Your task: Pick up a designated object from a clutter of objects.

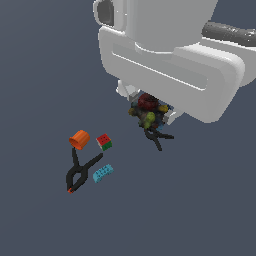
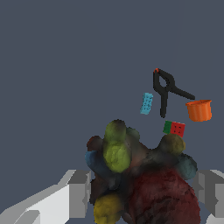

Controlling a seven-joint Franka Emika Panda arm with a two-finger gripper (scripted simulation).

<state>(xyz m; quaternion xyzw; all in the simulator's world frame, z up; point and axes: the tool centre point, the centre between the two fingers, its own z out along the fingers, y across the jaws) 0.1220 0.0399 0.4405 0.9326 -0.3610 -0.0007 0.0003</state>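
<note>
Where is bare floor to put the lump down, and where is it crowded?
Bare: the floor towards the exterior view's right, beyond the small clamp. Crowded: around the orange cup, cube, blue brick and large clamp.

1. I'm looking at a simulator scene — flat, featureless slate-blue ground fills every frame edge.
2. Objects look rendered — an orange cup and light blue brick, lower left.

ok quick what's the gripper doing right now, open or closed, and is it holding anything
Gripper: closed on the dark multicoloured lump, one finger on each side of it.
</note>
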